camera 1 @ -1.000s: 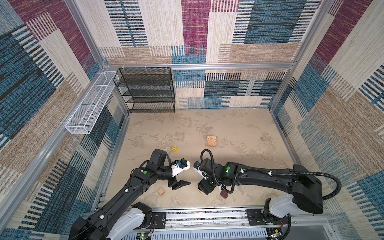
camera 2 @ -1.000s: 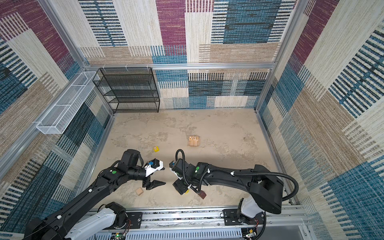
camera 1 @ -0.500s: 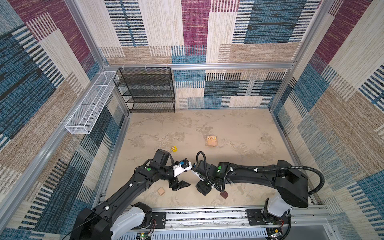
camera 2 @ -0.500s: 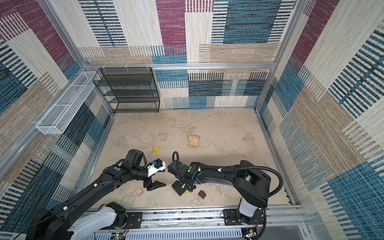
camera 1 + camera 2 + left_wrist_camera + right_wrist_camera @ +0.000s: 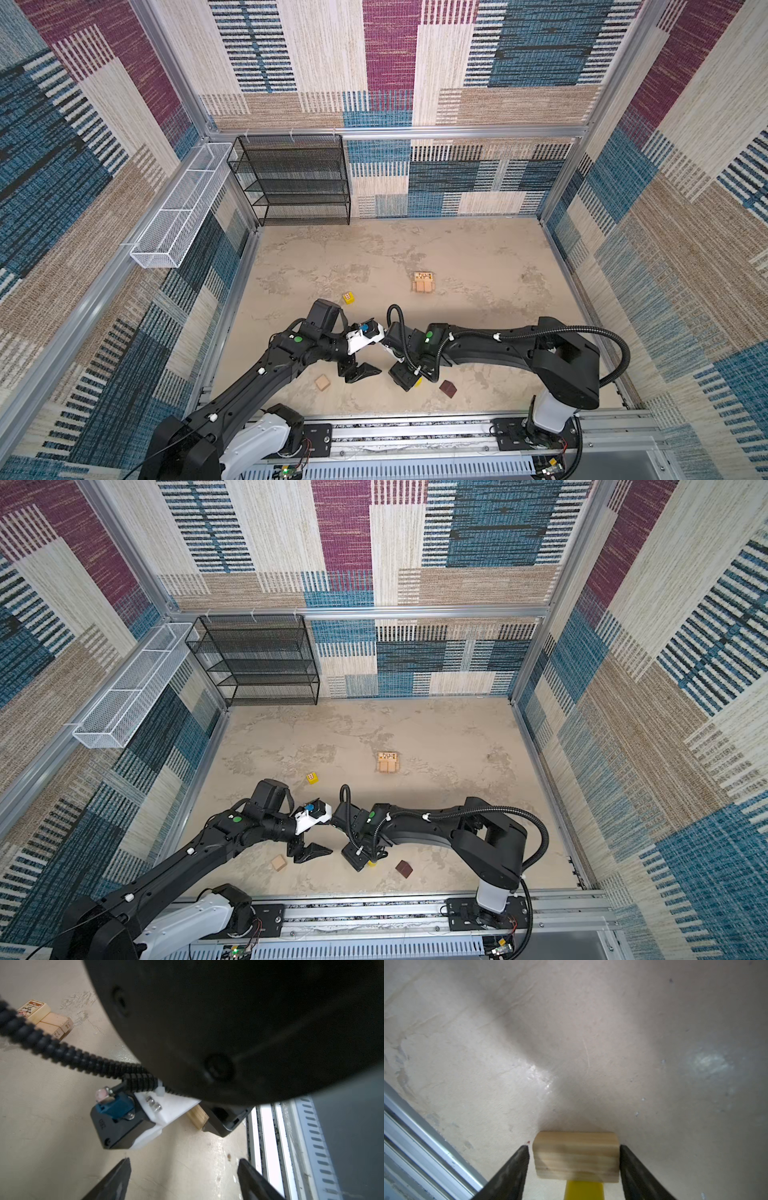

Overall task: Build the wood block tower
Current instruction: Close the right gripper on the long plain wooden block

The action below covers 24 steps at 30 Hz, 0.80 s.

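Closing since a sec ago, R gripper brackets pale plank near front rail, slight gap one side: pickup likely next. L gripper spread, empty. Tower base sits centre-floor, well apart.

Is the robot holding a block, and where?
Not quite. The right gripper has its jaws at both ends of a pale wood block, with a small gap showing. The left gripper is open, empty.
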{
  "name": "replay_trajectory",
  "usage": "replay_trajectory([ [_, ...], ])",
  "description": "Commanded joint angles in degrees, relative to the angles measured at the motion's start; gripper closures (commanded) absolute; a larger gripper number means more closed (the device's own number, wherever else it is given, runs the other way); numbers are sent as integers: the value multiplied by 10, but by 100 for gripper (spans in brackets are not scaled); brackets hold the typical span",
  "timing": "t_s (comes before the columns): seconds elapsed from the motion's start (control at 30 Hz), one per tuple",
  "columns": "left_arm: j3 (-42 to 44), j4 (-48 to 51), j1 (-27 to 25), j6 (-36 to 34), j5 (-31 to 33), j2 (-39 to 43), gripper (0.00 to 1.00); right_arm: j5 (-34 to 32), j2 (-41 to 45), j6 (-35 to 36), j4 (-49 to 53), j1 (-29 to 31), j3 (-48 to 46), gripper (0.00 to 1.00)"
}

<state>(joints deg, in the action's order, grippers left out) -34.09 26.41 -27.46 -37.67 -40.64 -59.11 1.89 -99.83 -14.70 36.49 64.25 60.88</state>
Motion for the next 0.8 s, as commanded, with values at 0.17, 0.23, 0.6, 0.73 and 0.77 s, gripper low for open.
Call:
replay_trajectory([
  [0.17, -3, 7, -3, -17, 15, 3, 15, -24, -16, 2, 25, 4, 14, 30],
  [0.23, -2, 8, -4, -17, 17, 3, 15, -26, -19, 2, 30, 5, 17, 30],
  [0.6, -2, 7, -6, -19, 25, 3, 15, -39, -12, -10, 37, 6, 29, 38],
  [0.73, -4, 7, -6, -19, 28, 5, 15, -64, -16, -26, 39, 6, 35, 38],
  [0.77, -4, 8, -6, -19, 28, 6, 15, -70, -18, -31, 39, 6, 37, 39],
])
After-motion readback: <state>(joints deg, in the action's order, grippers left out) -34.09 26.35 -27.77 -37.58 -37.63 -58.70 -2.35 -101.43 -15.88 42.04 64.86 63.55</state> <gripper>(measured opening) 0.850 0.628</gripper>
